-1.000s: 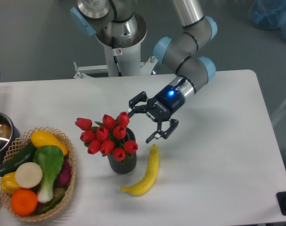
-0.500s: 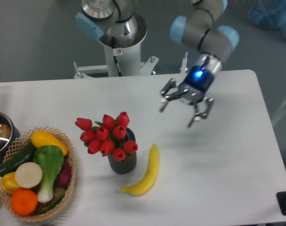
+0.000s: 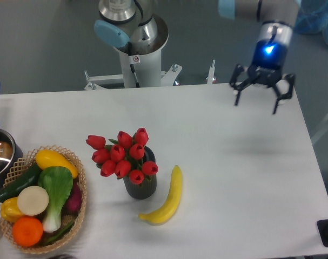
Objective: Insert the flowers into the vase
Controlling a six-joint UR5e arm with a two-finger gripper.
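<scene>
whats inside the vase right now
The flowers stand in the vase, their red tulip heads spreading wider than its mouth. The heads cover the stems and the inside of the vase, so neither can be seen.

Grey arm with pale-blue joint caps [image 3: 111,33] rises from a round base column at the far edge of the desk. Forearm enters from the top right — wrist section glowing blue, pointing down. Black two-finger claw [image 3: 256,99] hangs below it, fingers [image 3: 235,93] spread wide apart, tips downward, nothing between them — held above the desk's far right corner.
</scene>
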